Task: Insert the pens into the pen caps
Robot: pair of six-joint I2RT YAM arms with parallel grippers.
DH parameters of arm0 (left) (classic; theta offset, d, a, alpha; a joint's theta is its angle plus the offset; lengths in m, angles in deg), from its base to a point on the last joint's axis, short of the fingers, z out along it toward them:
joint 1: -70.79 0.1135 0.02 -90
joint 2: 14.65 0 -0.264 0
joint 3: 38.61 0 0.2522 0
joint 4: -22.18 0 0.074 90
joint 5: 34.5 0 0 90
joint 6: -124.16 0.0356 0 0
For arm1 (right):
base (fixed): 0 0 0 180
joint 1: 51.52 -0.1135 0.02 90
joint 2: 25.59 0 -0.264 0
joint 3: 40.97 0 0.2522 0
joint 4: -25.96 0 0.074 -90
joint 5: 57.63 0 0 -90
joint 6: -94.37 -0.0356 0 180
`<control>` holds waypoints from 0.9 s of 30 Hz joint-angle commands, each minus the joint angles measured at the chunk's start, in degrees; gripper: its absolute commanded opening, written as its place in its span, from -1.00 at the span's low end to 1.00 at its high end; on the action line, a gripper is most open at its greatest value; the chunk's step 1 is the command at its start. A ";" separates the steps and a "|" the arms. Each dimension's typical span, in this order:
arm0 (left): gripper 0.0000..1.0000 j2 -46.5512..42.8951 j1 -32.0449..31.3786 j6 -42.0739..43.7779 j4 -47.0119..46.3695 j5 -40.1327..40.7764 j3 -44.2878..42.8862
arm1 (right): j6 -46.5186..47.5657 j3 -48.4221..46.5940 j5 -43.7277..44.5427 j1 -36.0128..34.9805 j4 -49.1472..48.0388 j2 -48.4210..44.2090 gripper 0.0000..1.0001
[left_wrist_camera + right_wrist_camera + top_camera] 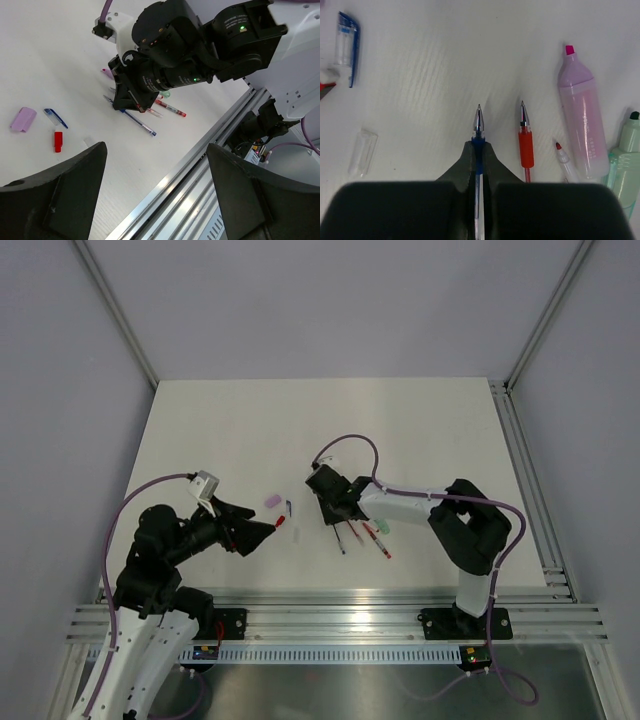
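Observation:
My right gripper (478,148) is shut on a blue pen (478,125) just behind its metal tip, low over the table. In the top view this gripper (336,512) sits over the pen group. A red pen (525,145), a thin red-tipped pen (564,160), a pink highlighter (580,125) and a pale green one (624,160) lie to its right. The caps lie to the left: a blue cap (346,47), a clear cap (362,152), a red cap (58,141) and a pink cap (23,119). My left gripper (155,187) is open and holds nothing, high above the table.
The aluminium rail (340,618) runs along the table's near edge. A second rail (528,490) borders the right side. Purple cables (350,445) loop above the right wrist. The white table (250,430) stretches to the back wall.

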 commanded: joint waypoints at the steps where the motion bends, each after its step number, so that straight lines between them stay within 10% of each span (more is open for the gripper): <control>1: 0.62 0.72 -0.03 -0.57 -2.64 -0.79 0.25 | -1.46 -0.09 2.70 -0.46 -4.10 -9.88 -1.00; 11: 0.52 3.88 -0.21 -1.80 -4.93 -5.00 1.21 | -11.65 8.62 -7.14 -1.69 -30.38 -32.65 -1.00; 27: 0.40 3.44 -0.21 -3.38 -7.13 -7.91 1.83 | -13.77 8.17 -5.30 -11.53 -47.18 -27.13 -1.00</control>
